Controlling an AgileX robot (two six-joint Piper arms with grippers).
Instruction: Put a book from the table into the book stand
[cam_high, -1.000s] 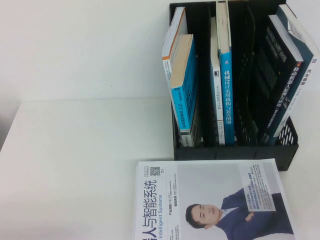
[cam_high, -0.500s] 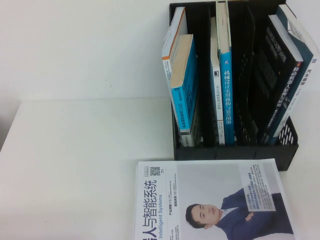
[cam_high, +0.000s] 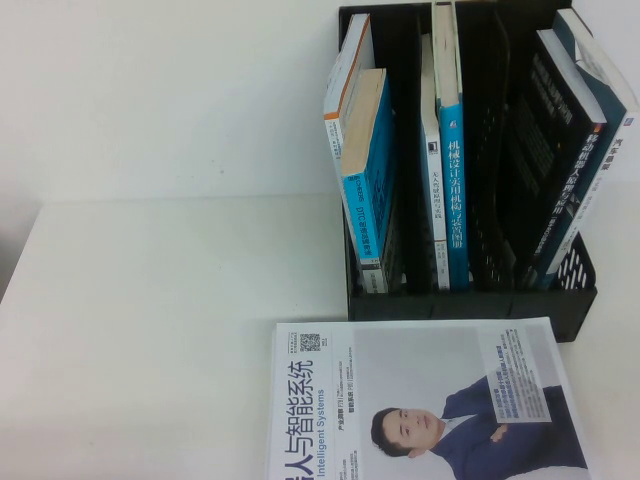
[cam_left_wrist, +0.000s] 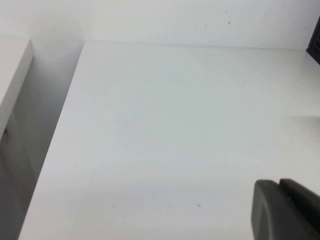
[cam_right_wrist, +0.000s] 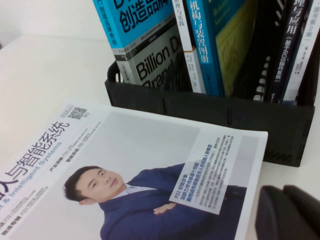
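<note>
Dark book (cam_high: 550, 150) leans in the stand's (cam_high: 470, 300) rightmost slot; right gripper (cam_right_wrist: 287, 212) before the stand, left gripper (cam_left_wrist: 282, 210) well left of it, both holding nothing, should avoid jostling the stand

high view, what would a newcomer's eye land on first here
First, the white-covered magazine picturing a suited man, flat on the plain white table at its near edge. Just behind stands the black plastic book stand, slots holding upright books. The left gripper hovers over bare table; the right gripper beside the magazine.
</note>
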